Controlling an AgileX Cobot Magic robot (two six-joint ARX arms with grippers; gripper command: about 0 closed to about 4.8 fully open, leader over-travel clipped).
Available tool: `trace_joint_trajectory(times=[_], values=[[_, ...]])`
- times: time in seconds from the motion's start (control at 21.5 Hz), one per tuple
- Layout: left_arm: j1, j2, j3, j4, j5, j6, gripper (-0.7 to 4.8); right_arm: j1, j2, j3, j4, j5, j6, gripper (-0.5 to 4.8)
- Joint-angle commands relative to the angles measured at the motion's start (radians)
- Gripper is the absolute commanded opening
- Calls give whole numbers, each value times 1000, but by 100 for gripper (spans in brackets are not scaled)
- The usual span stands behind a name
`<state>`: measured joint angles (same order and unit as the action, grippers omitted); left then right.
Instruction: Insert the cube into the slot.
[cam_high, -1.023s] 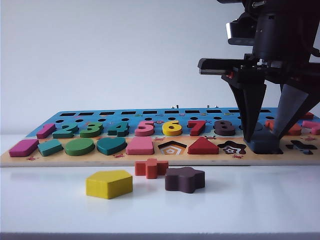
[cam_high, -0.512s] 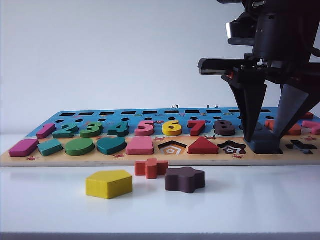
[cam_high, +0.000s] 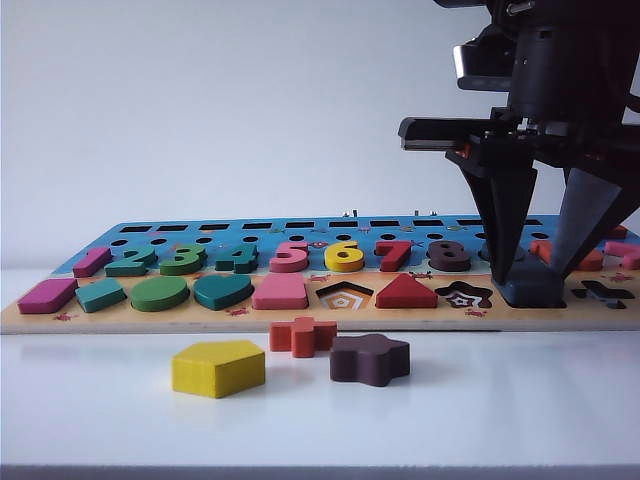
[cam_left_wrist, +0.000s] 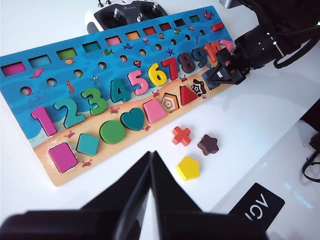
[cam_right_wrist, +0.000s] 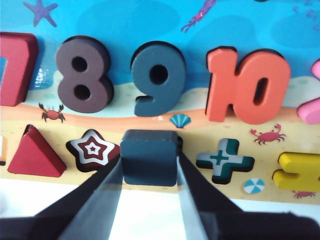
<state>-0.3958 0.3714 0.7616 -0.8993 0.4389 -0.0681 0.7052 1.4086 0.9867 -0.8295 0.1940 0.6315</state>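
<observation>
The navy cube (cam_right_wrist: 149, 156) lies on the puzzle board (cam_high: 250, 318) between the star recess (cam_right_wrist: 93, 148) and the plus recess (cam_right_wrist: 225, 159). My right gripper (cam_right_wrist: 149, 161) points down over it, one finger pressed on each side, shut on the cube (cam_high: 528, 291). The slot is hidden under the cube; I cannot tell whether the cube sits fully down in it. In the left wrist view the right gripper (cam_left_wrist: 222, 75) covers the cube. My left gripper (cam_left_wrist: 151, 156) hangs high above the near table, tips together, holding nothing.
Loose on the table in front of the board lie a yellow pentagon (cam_high: 218, 367), a red cross (cam_high: 302, 336) and a brown star block (cam_high: 369, 359). The pentagon recess (cam_high: 345, 295) stands open. A remote controller (cam_left_wrist: 125, 12) lies behind the board.
</observation>
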Motion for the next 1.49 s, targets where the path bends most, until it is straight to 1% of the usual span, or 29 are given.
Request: trace_joint_trajectory(times=[0.05,0.84,1.49], values=[[1,0,4,10,2,0,7,0,-8,3,-13,19,0,-5],[1,0,4,10,2,0,7,1,-10,3,23,8,4,-5],[1,0,4,10,2,0,7,1,-10,3,-2,-3,4,-5]])
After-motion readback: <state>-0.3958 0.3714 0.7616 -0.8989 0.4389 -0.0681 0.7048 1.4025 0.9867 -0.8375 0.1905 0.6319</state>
